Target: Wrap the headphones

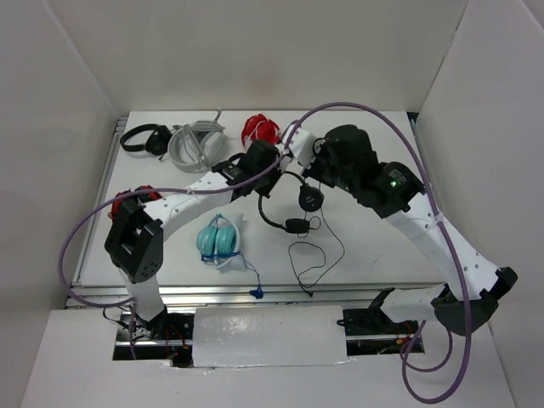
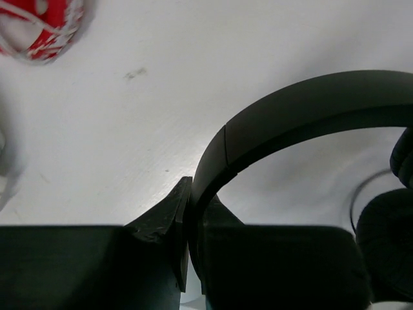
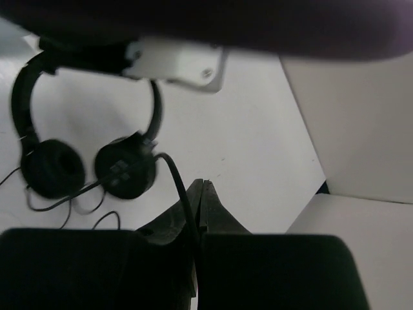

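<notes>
Holding the headphones [image 1: 310,200] mid-table with both arms
Teal headphones [image 1: 218,238] sit nearer the front edge; behind them the left gripper [image 2: 189,194] is clamped on the black headband [image 2: 310,106], right gripper [image 3: 197,190] pinching the thin cable [image 3: 177,184] — red pair [image 1: 259,130] at the back.

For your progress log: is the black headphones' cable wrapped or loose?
Loose: the cable trails in open loops over the table, none wound around the headphones.

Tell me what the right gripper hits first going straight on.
Likely the left arm's hand just past the right gripper, shut on the cable; the left arm's white link sits further along, depth unclear.
</notes>
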Robot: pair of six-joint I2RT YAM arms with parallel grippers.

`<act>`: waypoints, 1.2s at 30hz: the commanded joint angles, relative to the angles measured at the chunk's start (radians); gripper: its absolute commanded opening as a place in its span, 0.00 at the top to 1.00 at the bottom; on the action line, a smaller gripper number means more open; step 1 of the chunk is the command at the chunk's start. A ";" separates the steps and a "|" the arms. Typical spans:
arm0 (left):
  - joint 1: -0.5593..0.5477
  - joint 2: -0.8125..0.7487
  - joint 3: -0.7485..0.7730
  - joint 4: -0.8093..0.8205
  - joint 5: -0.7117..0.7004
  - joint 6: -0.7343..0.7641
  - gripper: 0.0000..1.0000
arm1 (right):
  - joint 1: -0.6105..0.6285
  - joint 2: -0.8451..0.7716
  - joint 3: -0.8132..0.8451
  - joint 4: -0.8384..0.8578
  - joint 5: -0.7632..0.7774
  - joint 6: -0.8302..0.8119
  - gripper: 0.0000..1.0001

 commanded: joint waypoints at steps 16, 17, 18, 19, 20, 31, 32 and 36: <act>-0.159 -0.399 -0.261 0.187 0.379 0.230 1.00 | -0.446 0.174 0.178 0.225 -0.526 -0.009 1.00; -0.164 -0.407 -0.261 0.181 0.393 0.233 1.00 | -0.468 0.194 0.187 0.228 -0.537 0.020 1.00; -0.174 -0.425 -0.266 0.176 0.403 0.236 1.00 | -0.476 0.224 0.202 0.247 -0.551 0.047 1.00; -0.181 -0.436 -0.270 0.178 0.411 0.236 1.00 | -0.482 0.237 0.206 0.258 -0.551 0.047 1.00; -0.194 -0.462 -0.282 0.185 0.425 0.244 1.00 | -0.501 0.251 0.204 0.282 -0.561 0.075 1.00; -0.217 -0.615 -0.339 0.247 0.434 0.199 1.00 | -0.559 0.394 0.036 0.400 -0.577 0.288 1.00; -0.217 -0.623 -0.338 0.248 0.419 0.193 1.00 | -0.564 0.384 -0.001 0.459 -0.580 0.306 1.00; -0.219 -0.615 -0.322 0.233 0.327 0.158 1.00 | -0.636 0.335 -0.143 0.621 -0.612 0.456 1.00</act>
